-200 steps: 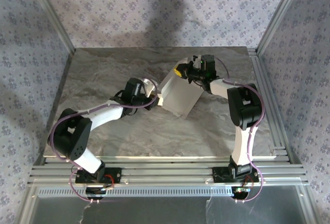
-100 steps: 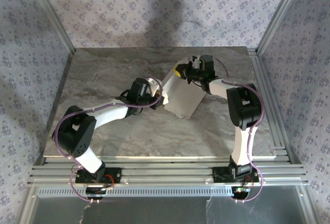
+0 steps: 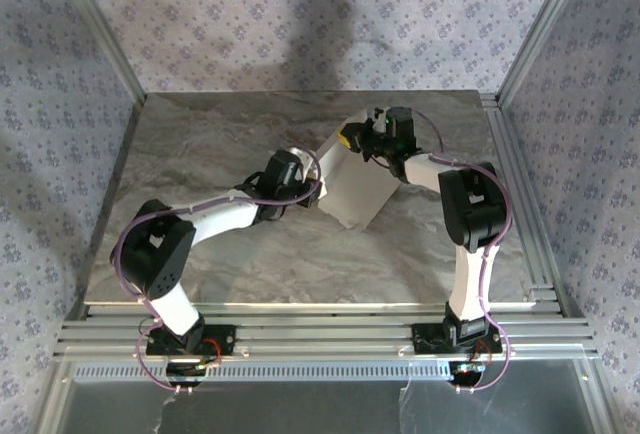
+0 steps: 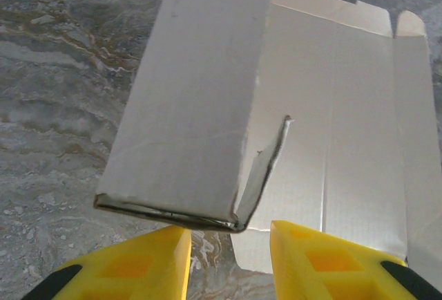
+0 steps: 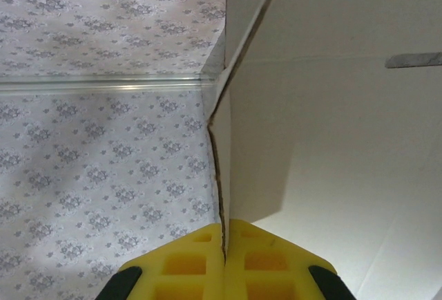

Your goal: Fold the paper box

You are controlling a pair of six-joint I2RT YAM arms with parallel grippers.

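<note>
While one long panel of the white, thin-cardboard die-cut paper box (image 4: 200, 99) is already creased up, the rest lies mostly spread open in the middle of the grey marbled table (image 3: 200, 144). Nearest, the left gripper (image 4: 230, 241) has its yellow fingers spread just short of that panel's corner, gripping nothing. Beyond, the right gripper (image 5: 224, 236) is pressed together, pinching the sheet's far edge. The other walls, flaps and tabs look undone.

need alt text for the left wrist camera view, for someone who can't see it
A white paper box lies partly unfolded on a grey marbled table, with one long panel folded up from the flat sheet. The left gripper, its yellow jaws apart, sits at the bottom edge, just below the raised panel's near corner.
</note>
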